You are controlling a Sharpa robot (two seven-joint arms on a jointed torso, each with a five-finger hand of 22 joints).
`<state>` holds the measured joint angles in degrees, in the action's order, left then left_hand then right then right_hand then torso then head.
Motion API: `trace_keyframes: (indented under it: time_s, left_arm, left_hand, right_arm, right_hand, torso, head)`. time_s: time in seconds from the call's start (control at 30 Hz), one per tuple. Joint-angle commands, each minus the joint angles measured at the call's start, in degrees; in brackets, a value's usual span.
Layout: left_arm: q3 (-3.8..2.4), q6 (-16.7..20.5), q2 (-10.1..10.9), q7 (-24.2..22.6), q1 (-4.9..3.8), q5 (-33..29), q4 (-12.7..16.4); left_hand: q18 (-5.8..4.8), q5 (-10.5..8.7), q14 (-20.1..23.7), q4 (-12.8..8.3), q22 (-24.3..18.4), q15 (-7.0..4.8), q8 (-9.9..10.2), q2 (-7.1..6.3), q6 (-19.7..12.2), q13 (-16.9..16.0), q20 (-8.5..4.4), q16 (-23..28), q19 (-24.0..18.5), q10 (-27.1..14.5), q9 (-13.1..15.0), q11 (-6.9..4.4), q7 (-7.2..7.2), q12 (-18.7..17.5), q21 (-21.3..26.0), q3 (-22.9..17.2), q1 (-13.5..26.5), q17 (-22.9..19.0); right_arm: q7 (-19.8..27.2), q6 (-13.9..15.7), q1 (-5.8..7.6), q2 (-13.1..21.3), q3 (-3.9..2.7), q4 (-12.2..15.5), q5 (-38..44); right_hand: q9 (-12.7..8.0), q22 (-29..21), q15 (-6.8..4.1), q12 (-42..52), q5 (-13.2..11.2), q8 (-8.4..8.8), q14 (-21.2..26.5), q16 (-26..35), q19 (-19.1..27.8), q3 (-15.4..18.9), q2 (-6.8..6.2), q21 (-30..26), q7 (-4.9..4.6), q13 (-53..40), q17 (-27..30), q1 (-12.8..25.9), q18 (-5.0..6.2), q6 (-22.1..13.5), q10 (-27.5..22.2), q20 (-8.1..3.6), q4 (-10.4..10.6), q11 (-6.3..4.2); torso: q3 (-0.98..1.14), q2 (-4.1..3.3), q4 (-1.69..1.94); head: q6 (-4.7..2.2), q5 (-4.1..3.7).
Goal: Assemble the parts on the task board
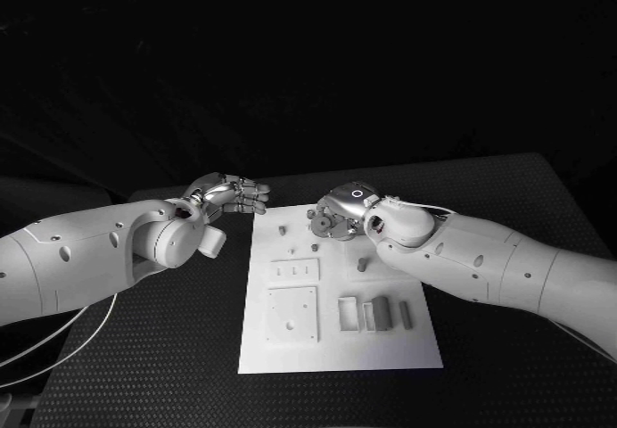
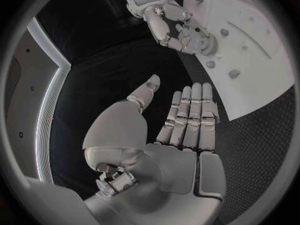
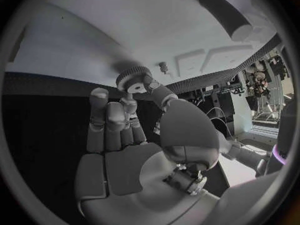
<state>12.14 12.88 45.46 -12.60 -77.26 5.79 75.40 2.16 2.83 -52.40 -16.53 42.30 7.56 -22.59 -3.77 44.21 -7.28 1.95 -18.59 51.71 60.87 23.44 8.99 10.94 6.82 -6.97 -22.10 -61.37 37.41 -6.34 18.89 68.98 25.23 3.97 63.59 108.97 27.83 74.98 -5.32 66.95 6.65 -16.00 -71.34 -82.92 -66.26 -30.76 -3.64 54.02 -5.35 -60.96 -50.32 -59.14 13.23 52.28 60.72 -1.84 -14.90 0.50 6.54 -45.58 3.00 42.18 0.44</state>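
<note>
- Task board (image 1: 386,348), a white plate, lies in the middle of the black table (image 1: 154,374), its long side running away from the robot.
- Nearest the robot on the board sit a square raised plate (image 1: 292,314) and, beside it to the right, a row of open trays and lying cylinders.
- Past the square plate lies a smaller rectangular plate (image 1: 294,270), and a short peg (image 1: 364,264) stands to its right, close to the right forearm.
- Farther on, small parts stand on the board: a few pegs, one of them near the board's left edge.
- Right hand (image 1: 338,217) hangs over the far end of the board and holds a round toothed gear (image 3: 134,77); the right wrist view shows it pinched between the thumb and fingertips (image 3: 99,93), just above the white surface, with a small peg (image 3: 164,66) beyond it.
- Left hand (image 1: 229,195) hovers over the bare table just off the board's far left corner, holding nothing; in the left wrist view its fingers (image 2: 194,112) lie straight and side by side, with the thumb set apart.
- Both hands are near each other at the far end without touching.
</note>
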Motion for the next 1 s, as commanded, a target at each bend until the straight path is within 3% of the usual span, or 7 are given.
trace_keyframes:
  time_s: [0.03, 0.63, 1.0]
  left_arm:
    - [-0.05, -0.08, -0.04, -0.68, -0.04, -0.19, 0.06]
    - [-0.05, -0.01, 0.11, -0.81, -0.04, -0.36, 0.18]
    - [-0.05, -0.06, -0.06, -0.87, -0.04, -0.36, 0.09]
  left_hand:
    - [0.75, -0.01, -0.47, -0.02, 0.00, 0.11, 0.21, 0.05, 0.14, -0.01, 0.02, 0.23, 0.39, 0.09, 0.02, 0.28, 0.31, -0.32, 0.24, 0.06, 0.18, 0.08]
    - [0.75, -0.01, -0.50, -0.02, 0.02, 0.10, 0.23, 0.03, 0.13, -0.02, 0.02, 0.27, 0.41, 0.12, 0.02, 0.28, 0.32, -0.36, 0.28, 0.07, 0.22, 0.14]
    - [0.74, -0.01, -0.50, -0.02, 0.03, 0.11, 0.24, 0.00, 0.13, -0.03, 0.02, 0.34, 0.42, 0.13, 0.03, 0.28, 0.32, -0.40, 0.32, 0.10, 0.30, 0.20]
  right_arm:
    - [-0.28, 2.75, -0.01, -0.04, -0.03, 0.40, 3.05]
    - [-0.42, 4.03, -0.02, -2.00, -0.01, 1.17, 5.48]
    - [-0.29, 3.88, -0.05, -3.83, 0.30, -0.40, 5.70]
  right_hand:
    - [0.86, 0.91, -0.23, 0.30, 0.16, -0.22, -0.38, 0.11, -0.15, -0.11, -0.34, 0.21, -1.64, 0.12, 0.11, 0.07, 1.77, 2.09, 0.40, -0.47, -0.17, 0.08]
    - [0.93, 0.85, -0.35, 0.16, 0.17, -0.30, -0.67, 0.28, -0.46, -0.38, -0.72, 0.18, -1.52, 0.41, 0.22, -0.05, 1.77, 2.31, 0.76, -0.63, -0.19, -0.04]
    - [0.94, 0.84, -0.37, 0.13, 0.18, -0.30, -0.72, 0.31, -0.50, -0.49, -0.70, 0.17, -1.50, 0.46, 0.23, -0.24, 1.77, 2.33, 0.81, -0.67, -0.33, -0.06]
  torso:
    - [-0.01, -0.02, 4.18]
    - [-0.12, -0.06, 4.26]
    - [-0.14, -0.05, 4.32]
  head:
    - [-0.05, 0.07]
    - [-0.19, 0.39]
    - [-0.24, 0.62]
